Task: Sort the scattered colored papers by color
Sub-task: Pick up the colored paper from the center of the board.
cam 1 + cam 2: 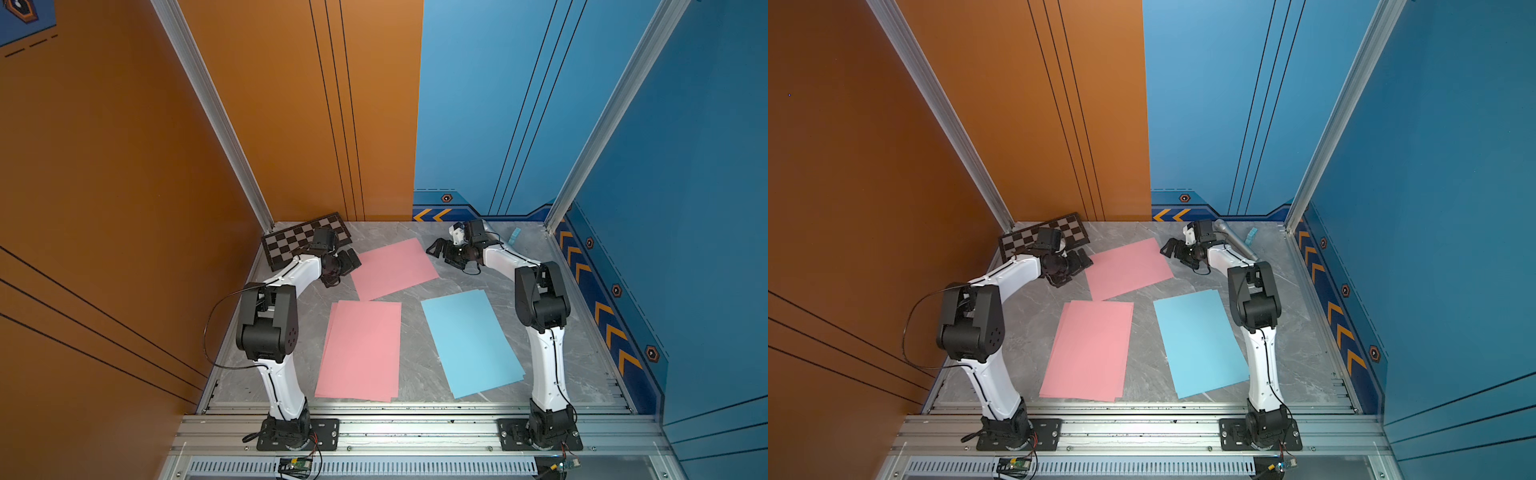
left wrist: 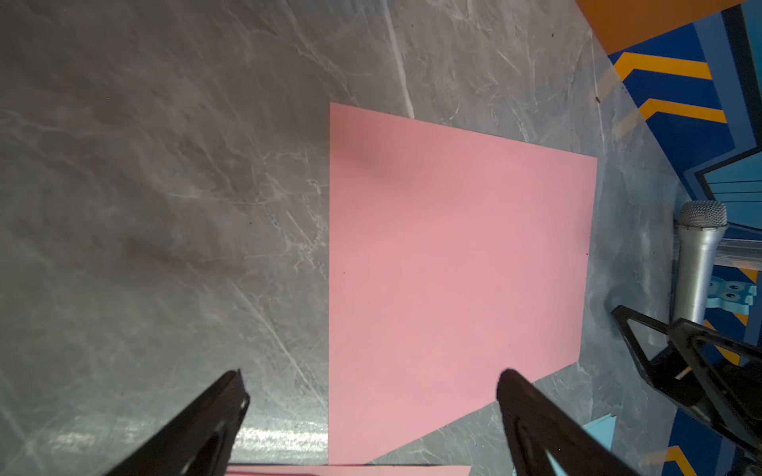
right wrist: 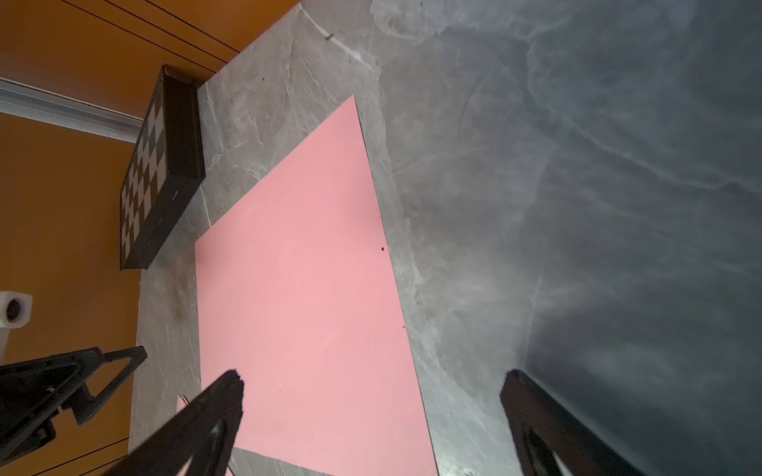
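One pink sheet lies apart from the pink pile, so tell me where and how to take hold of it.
Probably the edge of the lone pink sheet facing the left tool, approached low from the robot's left. The sheet lies flat on the table, so only a rim can be pinched, and that tool's open jaws flank this edge.

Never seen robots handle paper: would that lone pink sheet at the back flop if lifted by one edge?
Probably: the lone pink sheet looks thin and lies dead flat. Far wider than the open left gripper, it should droop. Pushed, it likely slides; the grey tabletop looks smooth.
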### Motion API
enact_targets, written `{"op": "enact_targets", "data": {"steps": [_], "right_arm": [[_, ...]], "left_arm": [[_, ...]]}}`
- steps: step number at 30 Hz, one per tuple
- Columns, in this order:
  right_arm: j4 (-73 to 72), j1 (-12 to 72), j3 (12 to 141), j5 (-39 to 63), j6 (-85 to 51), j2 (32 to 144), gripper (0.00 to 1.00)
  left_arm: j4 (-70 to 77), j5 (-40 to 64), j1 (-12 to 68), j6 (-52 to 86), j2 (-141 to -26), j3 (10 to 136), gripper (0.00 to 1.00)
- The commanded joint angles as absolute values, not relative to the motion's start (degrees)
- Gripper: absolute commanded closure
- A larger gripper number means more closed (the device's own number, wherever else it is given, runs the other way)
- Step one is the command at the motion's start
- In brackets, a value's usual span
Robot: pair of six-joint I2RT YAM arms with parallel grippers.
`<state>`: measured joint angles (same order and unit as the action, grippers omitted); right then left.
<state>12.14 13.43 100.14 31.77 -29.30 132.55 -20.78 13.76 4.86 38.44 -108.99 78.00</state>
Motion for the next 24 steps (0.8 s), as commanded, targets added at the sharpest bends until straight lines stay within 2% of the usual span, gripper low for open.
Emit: {"op": "enact_targets", "data": {"steps": [1, 10, 24], "right_arm": [[14.8, 14.9, 104.5, 33.2, -28.3, 134.4, 0.01], [15.4, 15.2, 107.0, 33.2, -29.9, 138.5, 0.02], [19.4, 17.4, 108.6, 39.1, -29.2, 143.1, 0.01]], "left_arm": [[-21.1, 16.1, 4.4, 40.2, -112.1, 78.8, 0.02], [-21.1, 15.9, 6.3, 41.6, -117.9, 80.4, 0.02], [-21.0, 20.4, 9.3, 43.7, -125.8, 88.4, 0.02]]}}
